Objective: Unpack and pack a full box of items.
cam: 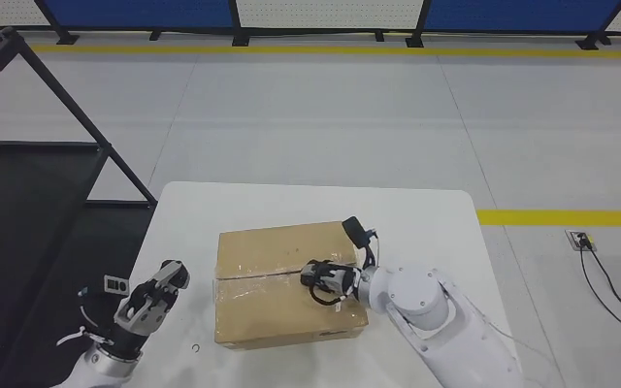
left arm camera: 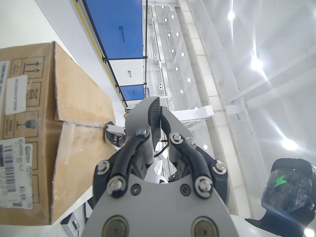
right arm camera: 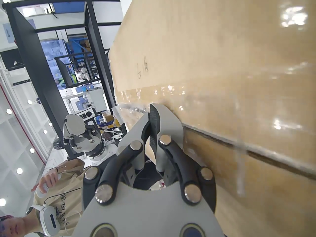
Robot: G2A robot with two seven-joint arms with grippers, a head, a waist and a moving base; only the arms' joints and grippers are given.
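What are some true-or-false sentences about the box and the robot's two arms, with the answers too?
1. The box is open. False: it is shut and taped.
2. The right gripper is on top of the box, at its middle seam. True.
3. The left gripper holds a toy. False: its jaws are shut on nothing, beside the box.
4. The box sits on a white table. True.
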